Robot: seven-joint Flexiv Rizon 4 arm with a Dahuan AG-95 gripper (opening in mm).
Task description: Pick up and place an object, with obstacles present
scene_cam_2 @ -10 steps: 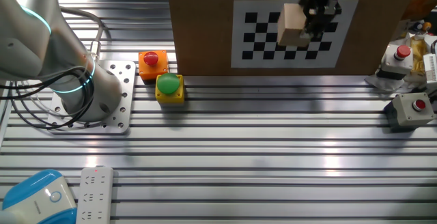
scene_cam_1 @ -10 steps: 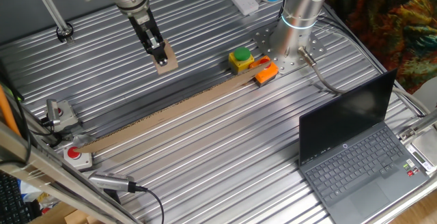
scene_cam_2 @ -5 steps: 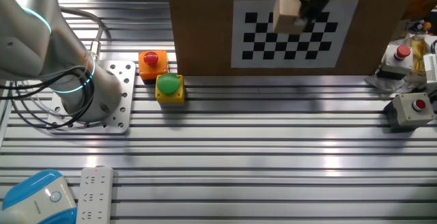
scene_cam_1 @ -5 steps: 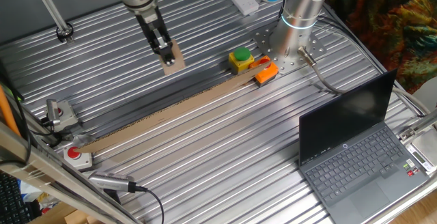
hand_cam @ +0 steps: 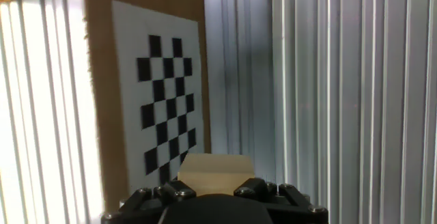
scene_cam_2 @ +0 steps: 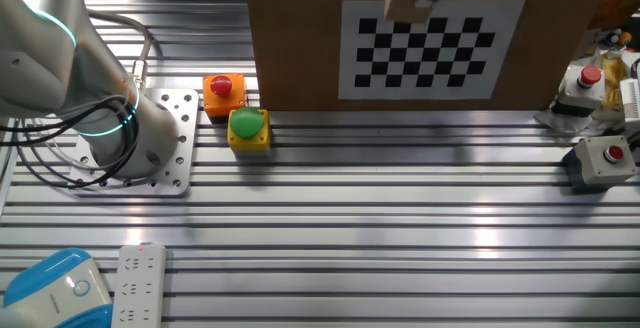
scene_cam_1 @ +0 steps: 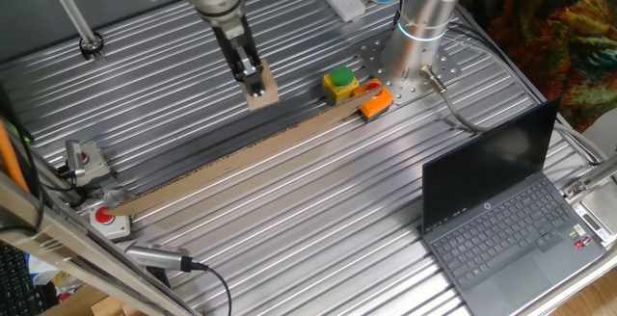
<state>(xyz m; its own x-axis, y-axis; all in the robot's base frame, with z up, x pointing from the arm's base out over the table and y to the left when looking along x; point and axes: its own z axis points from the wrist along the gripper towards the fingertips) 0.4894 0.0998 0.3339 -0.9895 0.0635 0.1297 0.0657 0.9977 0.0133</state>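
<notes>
since a second ago the gripper [scene_cam_1: 253, 77] has carried the block [scene_cam_1: 261, 92] up and toward the board [scene_cam_2: 300, 48], fingers clamped on it, clear of the table [scene_cam_1: 318, 210]. the board's long axis runs across the path, with the block near its top edge. fingertips are hidden in the hand view, and the far side cannot be seen.

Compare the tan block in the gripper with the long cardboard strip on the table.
The block is small and cube-like; the strip is long and narrow. The block hangs in the gripper, off the table; the strip stands on the table, a checkerboard on its face. Both are tan-brown.
</notes>
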